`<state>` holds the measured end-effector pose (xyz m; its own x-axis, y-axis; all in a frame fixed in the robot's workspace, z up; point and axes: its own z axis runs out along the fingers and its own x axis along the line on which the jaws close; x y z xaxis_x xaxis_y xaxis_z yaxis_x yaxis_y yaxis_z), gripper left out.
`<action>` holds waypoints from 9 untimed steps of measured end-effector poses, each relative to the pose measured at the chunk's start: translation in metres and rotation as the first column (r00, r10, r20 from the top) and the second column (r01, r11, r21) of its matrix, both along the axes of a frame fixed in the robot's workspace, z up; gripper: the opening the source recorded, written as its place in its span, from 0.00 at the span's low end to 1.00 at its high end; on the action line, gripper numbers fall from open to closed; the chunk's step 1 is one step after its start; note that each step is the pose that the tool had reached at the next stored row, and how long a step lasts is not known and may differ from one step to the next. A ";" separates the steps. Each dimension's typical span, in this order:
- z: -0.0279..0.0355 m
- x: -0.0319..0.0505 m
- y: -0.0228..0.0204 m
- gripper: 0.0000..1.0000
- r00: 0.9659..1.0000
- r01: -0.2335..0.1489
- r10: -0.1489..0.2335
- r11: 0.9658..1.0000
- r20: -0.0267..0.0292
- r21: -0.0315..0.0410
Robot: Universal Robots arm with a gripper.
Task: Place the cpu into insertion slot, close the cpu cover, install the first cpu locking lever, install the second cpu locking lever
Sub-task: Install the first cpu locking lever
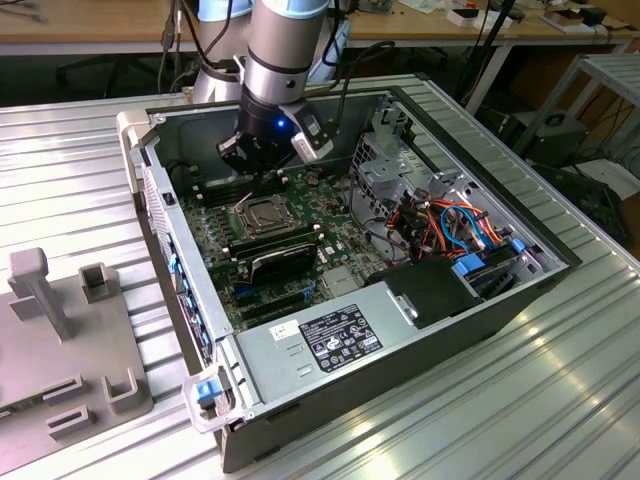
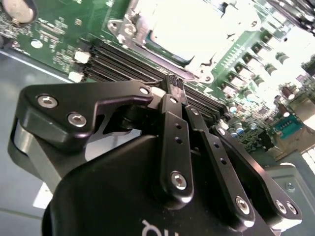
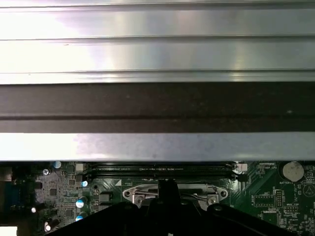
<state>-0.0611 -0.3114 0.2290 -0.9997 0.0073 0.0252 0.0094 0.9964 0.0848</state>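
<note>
Ribbed aluminium bench [image 1: 90,160] fills the exterior view, open desktop PC case [image 1: 480,330] at centre. Black two-finger gripper [image 1: 262,178] hangs over the square silvery-rimmed insertion slot [image 1: 262,216], prob. to work its levers. Second wrist view: fingers [image 2: 173,87] pinched together, empty, socket just beyond at upper centre, cpu seemingly seated.

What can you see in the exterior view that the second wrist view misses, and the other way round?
The exterior view takes in the whole open computer case, its bundle of coloured cables and the grey holder on the table. The second wrist view looks close along the gripper, its fingertips together above the memory slots. Both show the green motherboard and the insertion slot.
</note>
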 end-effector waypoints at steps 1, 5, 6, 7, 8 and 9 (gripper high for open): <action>-0.0003 0.0032 0.0004 0.11 1.000 -0.004 0.004 1.000 0.000 0.000; -0.0027 0.0139 0.0027 0.11 1.000 -0.022 0.022 1.000 0.000 0.000; -0.0042 0.0156 0.0036 0.11 1.000 -0.028 0.028 1.000 0.000 0.000; -0.0049 0.0162 0.0041 0.11 1.000 -0.031 0.031 1.000 0.000 0.000; -0.0053 0.0167 0.0043 0.11 0.999 -0.032 0.032 0.999 0.000 0.000; -0.0062 0.0176 0.0043 0.11 0.999 -0.033 0.033 0.999 0.000 0.000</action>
